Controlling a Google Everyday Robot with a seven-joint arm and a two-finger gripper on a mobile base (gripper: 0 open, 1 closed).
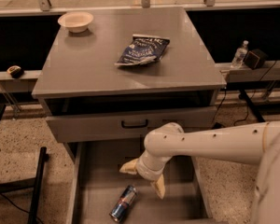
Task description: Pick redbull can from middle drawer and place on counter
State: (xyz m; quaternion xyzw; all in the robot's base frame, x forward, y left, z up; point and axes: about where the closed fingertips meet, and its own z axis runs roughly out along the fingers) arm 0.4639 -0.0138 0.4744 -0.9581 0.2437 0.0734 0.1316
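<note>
A glossy grey tabletop (84, 73) tops the cabinet and carries a pale bowl (75, 20) at its far left corner and a dark blue snack bag (142, 49) near the middle, well apart from each other. Below it, a grey drawer front with a black handle (134, 123) stands slightly out. Under that, the middle drawer (97, 178) is pulled far out over speckled flooring (23, 134). Its bare floor is bounded by thin side walls.

The redbull can (123, 203) lies on its side on the drawer floor near the front, angled diagonally, clear of both walls. The tool (142, 182) hangs inside the drawer just above and right of the can. Its two tan fingers (159, 186) are spread wide and grip nothing.

A water bottle (240, 54) and a small black box (255, 58) sit on a ledge to the right.
</note>
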